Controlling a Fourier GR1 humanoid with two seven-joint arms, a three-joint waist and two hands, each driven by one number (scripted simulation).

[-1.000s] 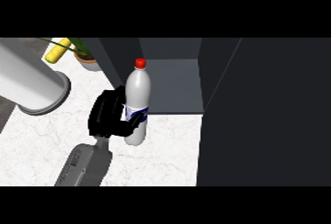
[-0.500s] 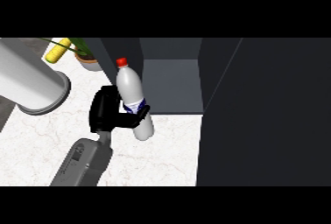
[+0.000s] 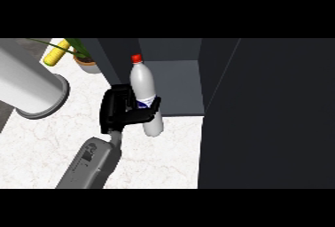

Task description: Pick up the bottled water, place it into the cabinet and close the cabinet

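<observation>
The bottled water (image 3: 143,82) is a white bottle with a red cap (image 3: 136,58) and a blue-and-white label. It stands nearly upright, its top leaning slightly left, in front of the open cabinet (image 3: 180,86). My left hand (image 3: 118,111) grips it from the left, fingers and thumb curled round its lower half at the label. The bottle's base hangs over the white marble counter (image 3: 46,146), just before the cabinet's grey floor. The cabinet door (image 3: 274,115) stands open as a large dark panel on the right.
A big grey cylinder (image 3: 29,86) stands on the counter at the left. Behind it stand a potted plant (image 3: 87,65) and a yellow object (image 3: 56,53). The cabinet's dark side wall (image 3: 114,57) rises just left of the bottle.
My left hand has carried the bottle a little up and to the right, towards the cabinet opening. The bottle tipped left half a second ago and now stands straighter.
</observation>
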